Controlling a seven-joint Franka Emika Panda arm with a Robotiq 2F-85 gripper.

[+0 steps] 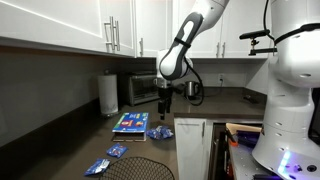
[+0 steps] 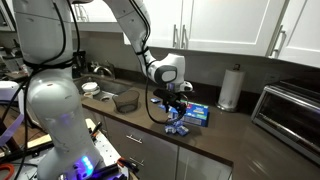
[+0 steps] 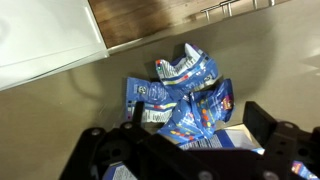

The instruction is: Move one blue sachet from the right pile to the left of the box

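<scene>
Several loose sachets (image 1: 105, 160) lie lower left in an exterior view; the box (image 1: 130, 123) sits centre, the right pile (image 1: 160, 132) just beside it. Above the pile hangs the gripper (image 1: 165, 100), jaws spread, empty. In the wrist view several blue sachets lie heaped upward of the jaws.

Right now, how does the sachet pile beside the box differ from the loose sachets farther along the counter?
The pile is heaped, sachets overlapping; the loose sachets lie singly, spread apart. The pile sits right by the box; the loose sachets lie away from it. The gripper hangs over the pile, not the loose sachets. Both are bright blue.
</scene>
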